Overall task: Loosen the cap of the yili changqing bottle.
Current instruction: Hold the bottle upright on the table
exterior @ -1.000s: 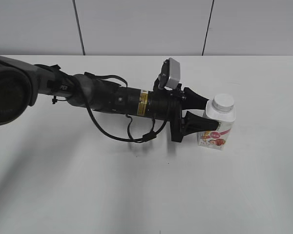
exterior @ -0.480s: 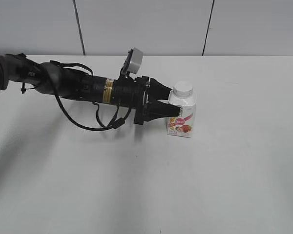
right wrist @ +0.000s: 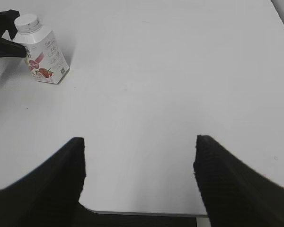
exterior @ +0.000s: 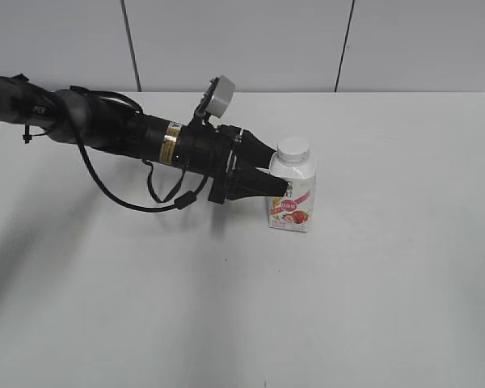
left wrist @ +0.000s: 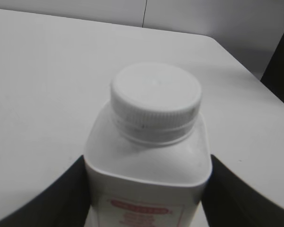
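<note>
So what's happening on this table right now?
The left gripper is closed around the body of the bottle, which stands upright on the table. The cap is on and nothing touches it. The right gripper is open and far from the bottle, so loosening hasn't begun.

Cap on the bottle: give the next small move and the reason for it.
Probably bring the right gripper over to the cap and close on it. The left gripper clamps the yili changqing bottle at its body, standing on the table, and the cap is bare and untouched. The right gripper is open and far off, so nothing can turn the cap yet.
</note>
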